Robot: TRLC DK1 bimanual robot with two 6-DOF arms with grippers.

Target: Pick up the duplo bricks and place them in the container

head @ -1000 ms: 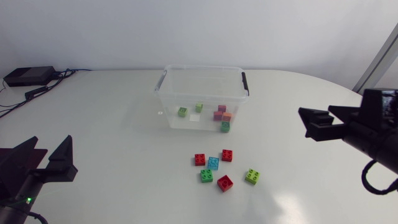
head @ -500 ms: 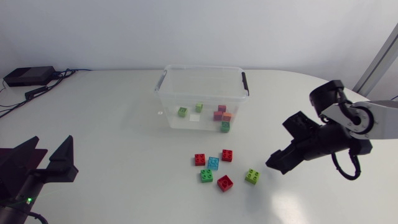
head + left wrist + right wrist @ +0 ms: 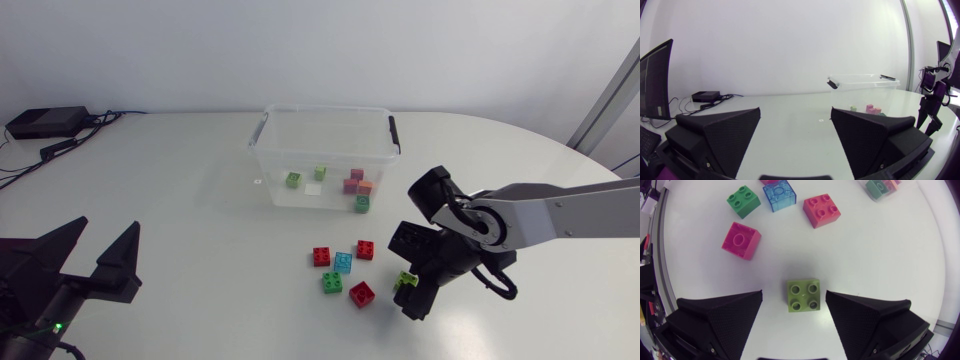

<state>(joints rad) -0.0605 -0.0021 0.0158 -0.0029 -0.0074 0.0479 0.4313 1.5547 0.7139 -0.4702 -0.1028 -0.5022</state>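
A lime duplo brick (image 3: 803, 294) lies on the white table between the fingers of my right gripper (image 3: 794, 305), which stands open with a gap on each side. In the head view the right gripper (image 3: 410, 272) is low over that lime brick (image 3: 402, 281). Just beyond lie two red bricks (image 3: 321, 256) (image 3: 366, 249), a clear blue one (image 3: 343, 262), a green one (image 3: 331, 283) and a third red one (image 3: 361, 293). The clear container (image 3: 390, 135) at the table's middle back holds several bricks. My left gripper (image 3: 90, 270) sits open and empty at the front left.
In the right wrist view a magenta-red brick (image 3: 741, 240), a green one (image 3: 743, 201) and a red one (image 3: 821, 210) lie ahead of the fingers. A black box with cables (image 3: 45, 122) sits at the back left corner.
My right arm has swung in from the right edge and come down over the lime brick. The left gripper has shifted slightly to the right.
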